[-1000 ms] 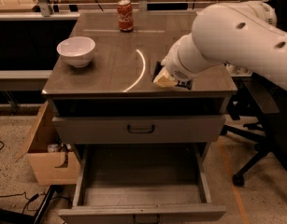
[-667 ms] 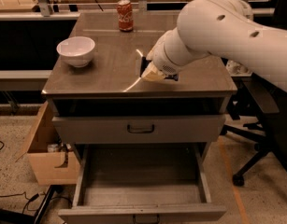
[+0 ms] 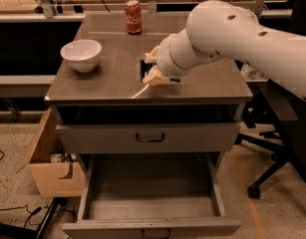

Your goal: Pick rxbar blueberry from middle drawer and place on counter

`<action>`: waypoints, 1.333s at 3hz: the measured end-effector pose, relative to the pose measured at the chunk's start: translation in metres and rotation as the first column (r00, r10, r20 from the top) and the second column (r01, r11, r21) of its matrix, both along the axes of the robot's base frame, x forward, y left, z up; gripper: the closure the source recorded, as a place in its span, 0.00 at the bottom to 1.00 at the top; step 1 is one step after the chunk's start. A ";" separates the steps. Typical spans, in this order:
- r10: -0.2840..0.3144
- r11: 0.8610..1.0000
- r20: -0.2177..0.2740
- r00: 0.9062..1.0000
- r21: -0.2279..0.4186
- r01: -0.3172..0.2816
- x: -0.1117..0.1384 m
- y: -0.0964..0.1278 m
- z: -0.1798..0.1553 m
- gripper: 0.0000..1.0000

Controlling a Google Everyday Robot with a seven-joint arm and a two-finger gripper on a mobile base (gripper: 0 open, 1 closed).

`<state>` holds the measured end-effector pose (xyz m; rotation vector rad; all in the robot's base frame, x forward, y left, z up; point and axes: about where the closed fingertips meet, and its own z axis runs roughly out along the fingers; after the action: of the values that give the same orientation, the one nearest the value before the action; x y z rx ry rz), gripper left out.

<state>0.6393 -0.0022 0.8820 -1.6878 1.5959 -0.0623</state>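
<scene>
My gripper [image 3: 151,66] is over the middle of the counter [image 3: 107,81], at the end of the big white arm that reaches in from the right. It is opening around the rxbar blueberry [image 3: 144,68], a small dark flat bar that shows between the pale fingertips [image 3: 153,54], low over or touching the counter top. The middle drawer [image 3: 150,200] is pulled out below, near the bottom of the view, and its grey floor is bare.
A red soda can [image 3: 133,17] stands at the back of the counter and a white bowl [image 3: 81,54] at its left. A closed drawer front with a loop handle [image 3: 150,137] sits above the open drawer. A cardboard box [image 3: 48,168] is at the left and an office chair [image 3: 279,118] at the right.
The arm has swung left across the counter, carrying the bar from near the right front towards the middle. The drawer, can and bowl have not moved.
</scene>
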 end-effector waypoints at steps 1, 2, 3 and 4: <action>0.002 1.000 -0.001 1.000 0.001 -0.002 0.000 0.002 0.000 0.59; 0.005 1.000 -0.001 1.000 0.001 -0.005 -0.001 0.003 0.000 0.37; 0.008 1.000 -0.001 1.000 0.001 -0.008 -0.002 0.005 0.000 0.13; 0.010 1.000 -0.001 1.000 0.000 -0.010 -0.002 0.007 0.000 0.00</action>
<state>0.6372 0.0044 0.8821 -1.6960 1.5880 -0.0558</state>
